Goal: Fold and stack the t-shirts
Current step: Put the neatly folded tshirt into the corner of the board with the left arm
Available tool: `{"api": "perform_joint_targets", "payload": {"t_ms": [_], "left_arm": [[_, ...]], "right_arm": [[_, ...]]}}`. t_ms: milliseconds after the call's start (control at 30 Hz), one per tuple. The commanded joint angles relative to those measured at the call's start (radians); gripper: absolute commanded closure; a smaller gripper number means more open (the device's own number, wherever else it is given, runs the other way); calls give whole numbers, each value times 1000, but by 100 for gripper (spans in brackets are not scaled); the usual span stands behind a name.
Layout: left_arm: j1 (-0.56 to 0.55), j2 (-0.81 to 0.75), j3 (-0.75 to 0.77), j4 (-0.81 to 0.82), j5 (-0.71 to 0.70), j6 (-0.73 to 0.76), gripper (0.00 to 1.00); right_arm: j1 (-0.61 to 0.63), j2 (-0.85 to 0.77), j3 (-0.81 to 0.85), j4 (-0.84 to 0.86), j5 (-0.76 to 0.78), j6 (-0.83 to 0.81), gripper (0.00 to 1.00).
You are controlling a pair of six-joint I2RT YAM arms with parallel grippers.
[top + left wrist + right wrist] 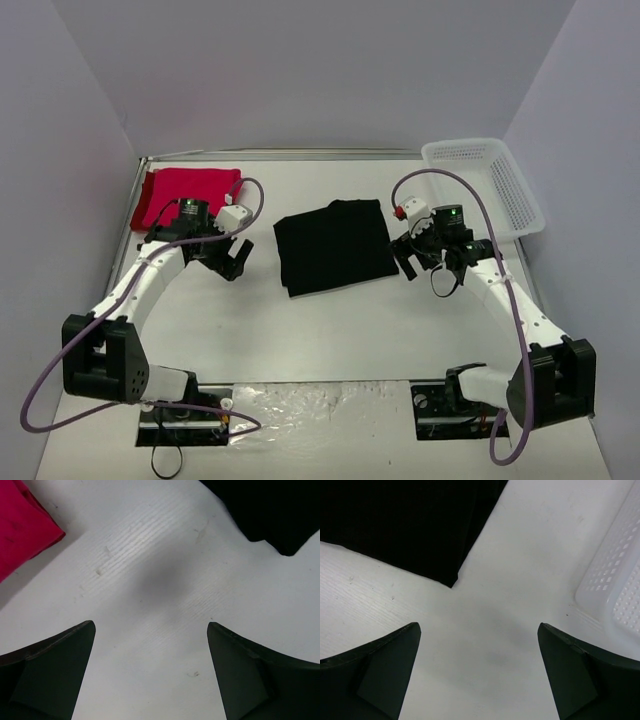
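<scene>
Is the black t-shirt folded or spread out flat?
Folded. The black t-shirt lies as a compact, roughly square bundle, with no sleeves or neckline showing.

Inspected all three of my camera views: no text, label, brand, number or sign can be read on any surface.
</scene>
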Motion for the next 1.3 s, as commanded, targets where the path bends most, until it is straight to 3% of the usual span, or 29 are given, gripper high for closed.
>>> {"api": "perform_joint_targets", "payload": {"t_ms": [0, 167, 267, 333, 400, 433, 700, 967, 1267], "left_arm": [[-3, -123, -73, 60, 40, 30, 6], [23, -226, -134, 104, -3, 17, 6], [67, -246, -119, 102, 75, -30, 6], [96, -246, -119, 125, 142, -99, 6], [151, -264, -140, 172, 262, -165, 6], [193, -272, -174, 197, 289, -183, 6], [238, -261, -220, 259, 308, -225, 6], [271, -260, -254, 323, 393, -306, 6], [294, -220, -271, 363, 391, -362, 6]], "right_arm": [[8, 30, -17, 18, -25, 22, 0], [56, 94, 5, 29, -52, 43, 0], [128, 109, 45, 18, -54, -28, 0], [220, 146, 73, -6, 47, -64, 0], [351, 218, 97, -39, 281, -87, 0], [382, 240, 107, -46, 320, -98, 0], [565, 523, 343, -168, 259, -111, 0], [750, 677, 505, -201, 276, -119, 0], [810, 816, 543, -131, 375, -171, 0]]}}
